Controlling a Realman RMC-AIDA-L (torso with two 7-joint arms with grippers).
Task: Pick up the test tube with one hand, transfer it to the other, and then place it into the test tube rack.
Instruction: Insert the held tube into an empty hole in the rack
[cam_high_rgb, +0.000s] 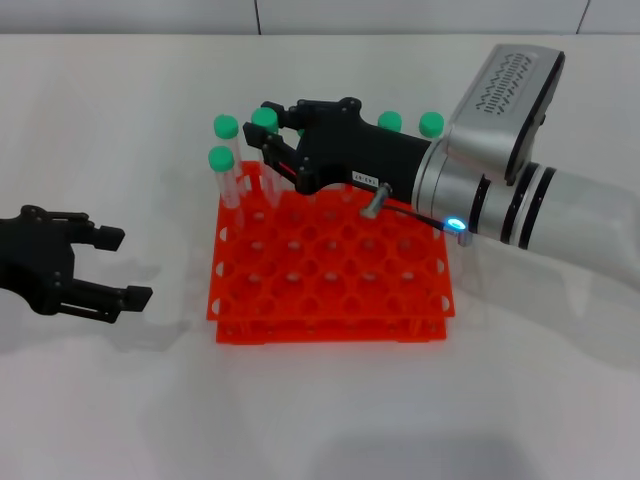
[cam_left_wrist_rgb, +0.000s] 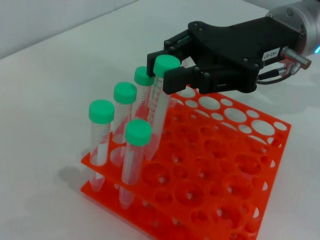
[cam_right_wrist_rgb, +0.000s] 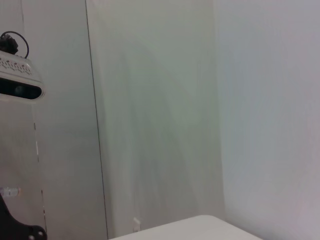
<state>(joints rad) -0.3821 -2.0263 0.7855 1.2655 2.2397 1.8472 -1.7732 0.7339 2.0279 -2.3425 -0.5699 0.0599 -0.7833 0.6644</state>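
Right gripper (cam_left_wrist_rgb: 167, 67) clamps test tube (cam_left_wrist_rgb: 159, 102) just under its cap, axis tilted, tip entering a back-corner hole of rack (cam_left_wrist_rgb: 225, 185); left gripper (cam_high_rgb: 105, 265) open, idle.

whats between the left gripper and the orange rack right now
Only bare white table. In the head view the left gripper, fingers open, sits apart from the rack, with nothing lying in the gap. The right gripper holds the test tube over the rack's far corner.

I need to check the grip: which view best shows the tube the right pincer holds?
The left wrist view: the test tube shows from cap to rack, pinched by the right pincer. The head view hides part of its body behind the pincer; the right wrist view shows none.
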